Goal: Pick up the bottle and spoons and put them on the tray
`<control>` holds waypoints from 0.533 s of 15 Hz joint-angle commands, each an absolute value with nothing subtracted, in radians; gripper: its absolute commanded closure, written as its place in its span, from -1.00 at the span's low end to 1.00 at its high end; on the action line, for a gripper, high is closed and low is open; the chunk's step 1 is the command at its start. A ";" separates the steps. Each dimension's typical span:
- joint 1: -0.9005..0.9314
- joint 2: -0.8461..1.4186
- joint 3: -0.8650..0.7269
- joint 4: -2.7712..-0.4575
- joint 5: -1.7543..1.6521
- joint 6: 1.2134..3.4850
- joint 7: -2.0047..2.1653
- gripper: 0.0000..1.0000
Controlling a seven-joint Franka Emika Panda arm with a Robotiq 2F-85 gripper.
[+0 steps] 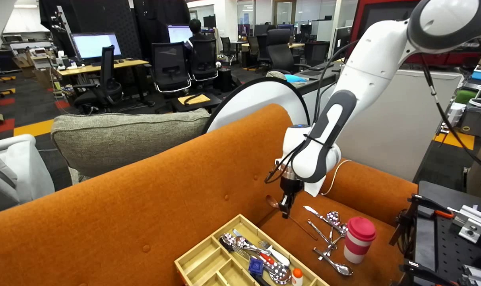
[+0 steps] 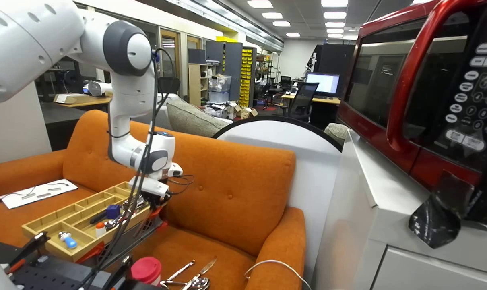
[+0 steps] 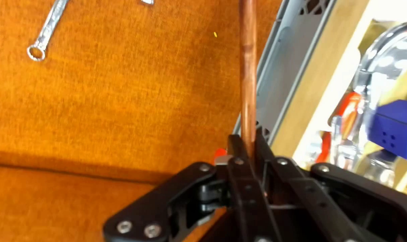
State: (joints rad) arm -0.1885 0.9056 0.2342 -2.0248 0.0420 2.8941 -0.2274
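My gripper (image 1: pixel 286 211) is shut on a long brown spoon (image 1: pixel 271 201), gripping its handle; in the wrist view the handle (image 3: pixel 248 77) stands between the fingertips (image 3: pixel 249 143). The gripper is just beside the far end of the tray (image 1: pixel 208 237), a tan wooden organizer holding mixed utensils; its wall (image 3: pixel 324 77) is right of the fingers in the wrist view. The bottle (image 1: pixel 359 238), white with a wide red lid and band, stands upright on the sofa seat. Silver spoons (image 1: pixel 342 269) lie beside it, crossing other metal utensils.
The orange sofa's backrest (image 1: pixel 165 190) rises behind the tray and gripper. A grey crate (image 2: pixel 124 238) is under the tray. A dark bench with clamps (image 1: pixel 447 234) stands near the bottle. A silver knife (image 1: pixel 320 214) lies on the seat.
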 commanded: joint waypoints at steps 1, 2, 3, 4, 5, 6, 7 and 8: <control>-0.206 0.759 0.302 -2.183 -0.001 3.027 -0.298 0.95; -0.202 0.741 0.331 -2.195 -0.013 3.065 -0.303 0.95; -0.213 0.727 0.364 -2.209 -0.030 3.102 -0.315 0.95; -0.224 0.730 0.401 -2.210 -0.049 3.140 -0.328 0.95; -0.242 0.747 0.440 -2.201 -0.074 3.170 -0.345 0.95; -0.268 0.770 0.483 -2.191 -0.105 3.195 -0.364 0.95; -0.262 0.792 0.490 -2.174 -0.137 3.216 -0.367 0.95; -0.280 0.831 0.519 -2.144 -0.165 3.204 -0.375 0.95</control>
State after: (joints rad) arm -0.2080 0.7512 0.4473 -2.1840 -0.0942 3.1645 -0.3144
